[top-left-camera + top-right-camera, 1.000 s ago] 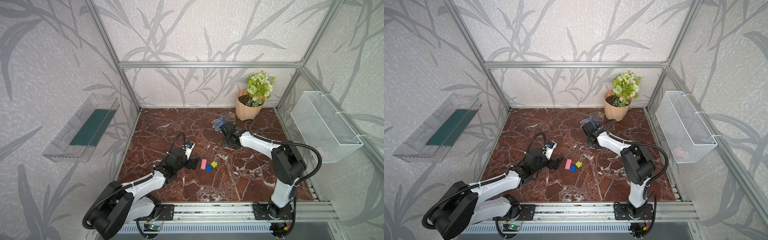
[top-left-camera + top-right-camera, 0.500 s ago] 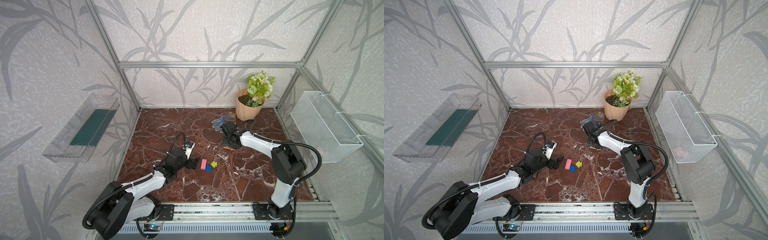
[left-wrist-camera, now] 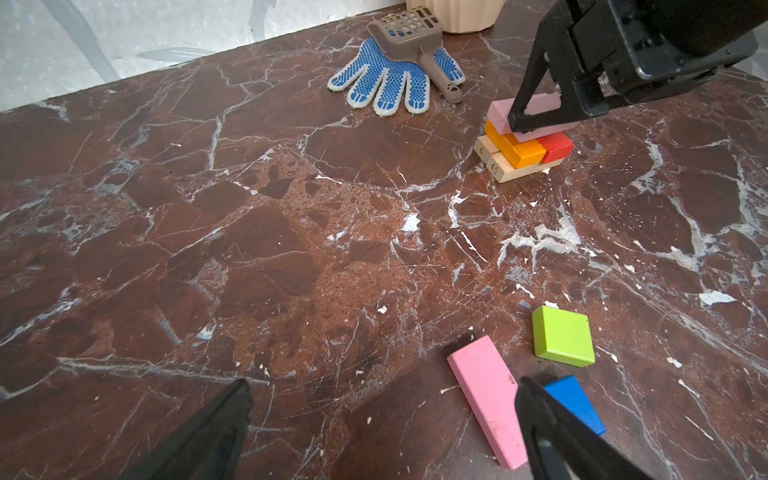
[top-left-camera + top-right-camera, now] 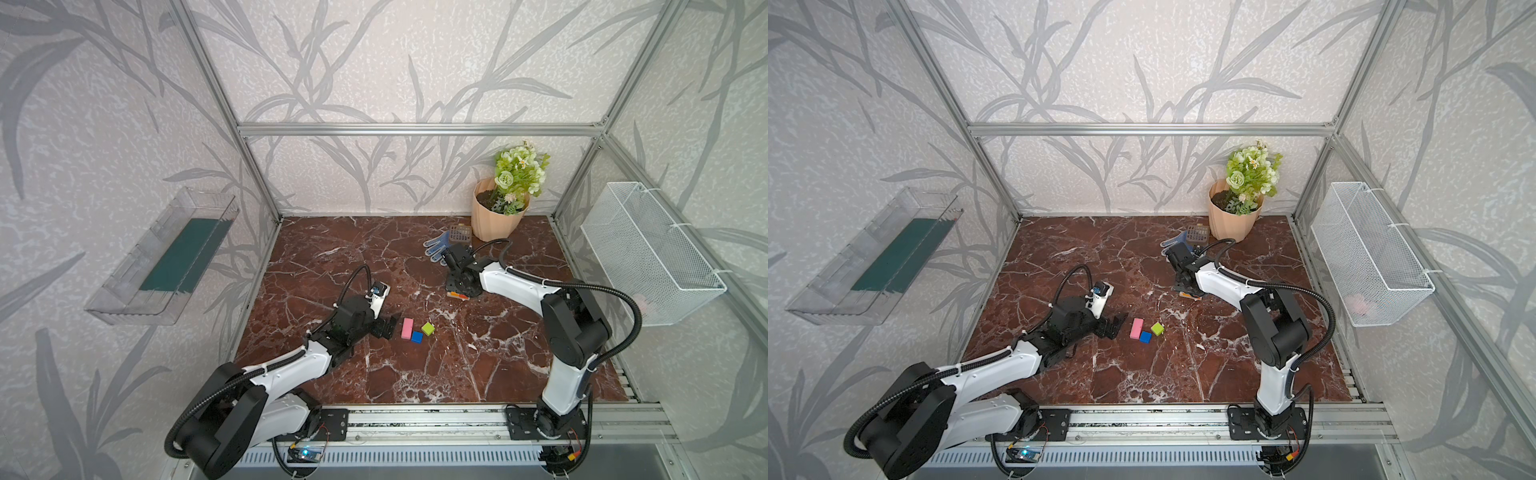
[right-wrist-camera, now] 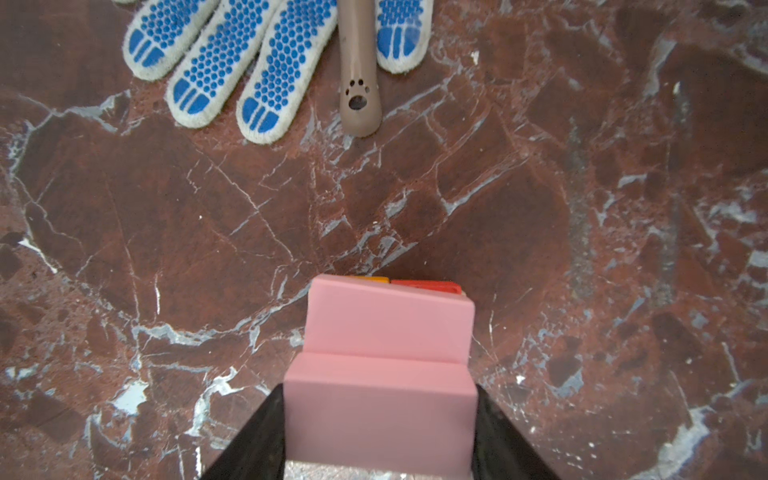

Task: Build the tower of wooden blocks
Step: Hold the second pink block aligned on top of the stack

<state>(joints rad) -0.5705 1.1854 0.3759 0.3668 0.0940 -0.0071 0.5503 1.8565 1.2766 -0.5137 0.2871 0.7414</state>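
Marble table (image 3: 249,208) carries the tower (image 3: 519,145) near the glove (image 3: 388,83), on the glove's side toward the arm bases. Two tan blocks (image 3: 505,164) lie at the bottom, with an orange block (image 3: 513,145) and a red block (image 3: 557,145) crosswise on them. On top, the right gripper (image 5: 380,432) is clamped on the held pink block (image 5: 378,395), just beside a second pink block (image 5: 388,324). Well apart from the glove, the left gripper (image 4: 386,327) gapes wide and empty beside a loose pink block (image 3: 486,399), blue cube (image 3: 575,403) and green cube (image 3: 563,334).
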